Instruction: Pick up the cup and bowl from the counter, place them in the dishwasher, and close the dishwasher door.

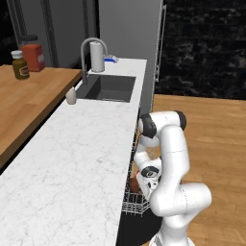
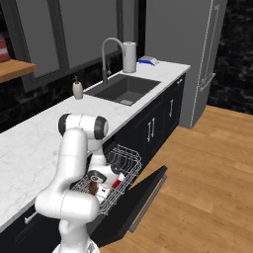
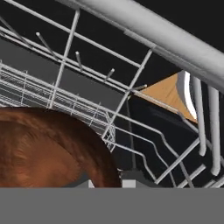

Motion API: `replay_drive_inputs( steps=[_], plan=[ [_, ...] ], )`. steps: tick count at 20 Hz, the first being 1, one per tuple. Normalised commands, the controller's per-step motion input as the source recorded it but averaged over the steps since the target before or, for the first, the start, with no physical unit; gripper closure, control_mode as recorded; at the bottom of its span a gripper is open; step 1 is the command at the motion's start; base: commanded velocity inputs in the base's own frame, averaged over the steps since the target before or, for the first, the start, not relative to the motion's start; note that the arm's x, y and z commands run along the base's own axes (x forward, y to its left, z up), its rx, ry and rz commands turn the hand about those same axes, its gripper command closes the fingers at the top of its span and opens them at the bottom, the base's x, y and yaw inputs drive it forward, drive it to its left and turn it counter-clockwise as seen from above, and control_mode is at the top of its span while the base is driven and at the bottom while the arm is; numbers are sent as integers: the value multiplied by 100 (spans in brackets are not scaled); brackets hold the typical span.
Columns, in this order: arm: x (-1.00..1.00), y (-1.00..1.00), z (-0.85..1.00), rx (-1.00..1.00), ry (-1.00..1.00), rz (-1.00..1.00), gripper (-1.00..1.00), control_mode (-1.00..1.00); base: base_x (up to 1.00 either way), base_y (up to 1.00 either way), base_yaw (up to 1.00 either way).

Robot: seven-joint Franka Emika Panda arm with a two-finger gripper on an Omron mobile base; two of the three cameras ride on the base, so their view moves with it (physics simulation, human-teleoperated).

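Note:
The dark brown bowl (image 3: 48,148) looms large at the lower left of the hand view, its rim between my fingertips. My gripper (image 3: 109,183) is shut on the bowl, low inside the dishwasher's white wire rack (image 2: 123,160). From the base views, the gripper (image 2: 95,186) holds the bowl (image 2: 92,188) over the rack's near end. The bowl (image 1: 135,186) also shows beside the hand (image 1: 144,182). The red cup (image 2: 117,184) lies in the rack just right of the hand. The black dishwasher door (image 2: 143,197) hangs open below the rack. The white marble counter (image 1: 72,163) runs along the left.
A sink (image 1: 108,88) with a faucet, a soap dispenser (image 1: 71,96) and a white paper towel roll lie at the counter's far end. Jars (image 1: 26,57) stand on the wooden ledge. A grey fridge (image 2: 197,54) stands beyond; wooden floor (image 2: 207,163) spreads to the right.

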Motion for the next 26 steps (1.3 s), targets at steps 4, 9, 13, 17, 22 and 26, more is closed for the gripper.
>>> replay_drive_inputs(
  steps=[4,9,13,17,22,26],
  plan=[
    [61,1,-33,1,17,-8,-100,-100,0,0,0],
    [30,0,-16,2,13,-8,-100,-100,0,0,0],
    [-60,-17,29,5,-3,-8,-100,-100,0,0,0],
    [-100,-28,96,10,-16,-5,-100,-100,0,0,0],
    [-96,-38,100,11,-18,-2,-100,-100,0,0,0],
    [-36,-61,100,8,-13,0,-100,-100,0,0,0]
  ],
)
